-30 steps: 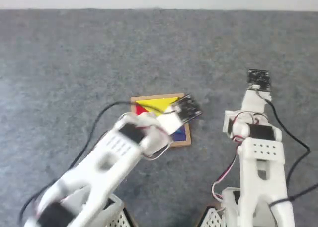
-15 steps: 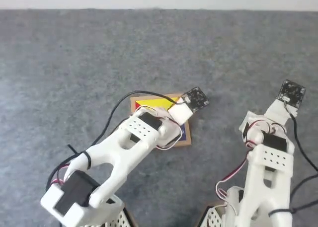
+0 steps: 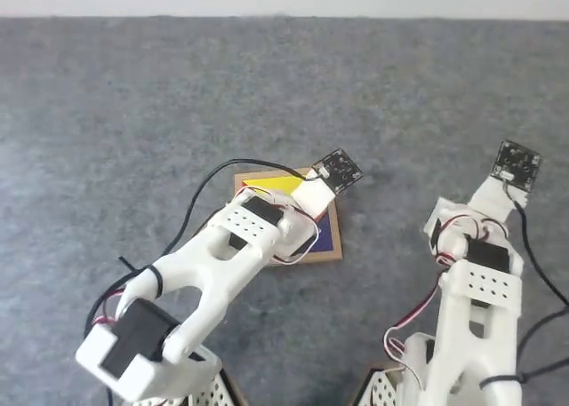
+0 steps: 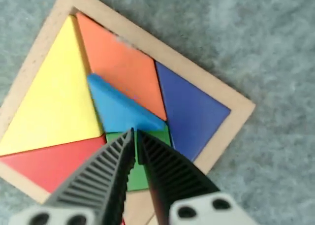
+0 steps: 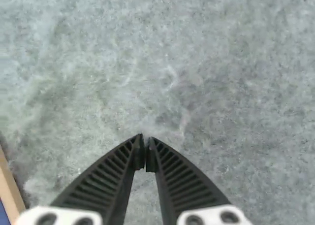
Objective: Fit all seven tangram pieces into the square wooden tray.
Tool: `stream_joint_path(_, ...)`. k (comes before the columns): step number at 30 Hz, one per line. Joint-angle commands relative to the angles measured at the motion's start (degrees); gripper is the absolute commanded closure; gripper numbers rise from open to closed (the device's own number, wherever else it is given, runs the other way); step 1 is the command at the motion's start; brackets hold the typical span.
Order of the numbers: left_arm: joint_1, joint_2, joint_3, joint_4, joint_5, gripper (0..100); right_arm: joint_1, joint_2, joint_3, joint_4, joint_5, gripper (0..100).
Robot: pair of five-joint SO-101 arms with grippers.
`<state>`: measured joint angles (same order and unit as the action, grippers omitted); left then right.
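Wooden tray (image 4: 197,79) looks almost full, six tangram pieces (image 4: 54,102) showing. Left gripper (image 4: 134,134) clenched empty over the green piece (image 4: 158,136), right gripper (image 5: 144,139) clenched empty too.

Bright even light, soft shadow (beside tray (image 5: 11,185))

The left arm (image 3: 240,246) is covering most of the tray (image 3: 327,257) in the high view, its pieces showing only as slivers. The left pincer (image 4: 134,132) is hiding much of the green piece (image 4: 161,135) and one tray corner in its wrist view.
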<state>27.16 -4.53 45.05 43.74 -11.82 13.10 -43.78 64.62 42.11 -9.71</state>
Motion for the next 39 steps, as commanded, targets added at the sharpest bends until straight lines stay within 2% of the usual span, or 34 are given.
stream_joint_path(1, 1.8, -7.0, -0.5, 0.5, 1.9, 99, -0.5, -2.6, -0.3, -1.2, -0.5, 99.1)
stream_joint_path(7, 1.9, -15.6, 5.4, -7.8, 5.5, 99, -0.8, -2.5, -0.3, -1.3, -0.5, 99.1)
stream_joint_path(10, -0.4, -16.0, 5.8, -6.2, 5.5, 99, -0.8, -2.2, -0.3, -1.3, -0.5, 99.1)
stream_joint_path(13, -7.5, -20.2, 7.3, -2.9, 5.5, 99, -2.2, -2.6, 0.0, -0.9, -0.2, 99.1)
stream_joint_path(17, -17.2, -38.1, 19.7, -7.6, 4.6, 99, -8.0, -3.9, 2.0, -0.6, 8.6, 99.1)
stream_joint_path(23, -23.6, -67.1, 38.0, -9.3, 2.6, 99, -12.4, -17.9, 9.8, 0.5, 10.6, 99.1)
stream_joint_path(29, -27.0, -88.2, 47.5, -3.3, 7.3, 99, -15.8, -40.8, 19.4, 7.9, 14.5, 99.1)
stream_joint_path(34, -30.7, -99.5, 51.4, 6.9, 7.2, 98, -16.0, -60.2, 26.5, 11.6, 21.0, 99.1)
stream_joint_path(39, -34.6, -99.1, 51.4, 15.1, 6.9, 95, -15.3, -57.8, 29.5, 12.9, 28.3, 99.0)
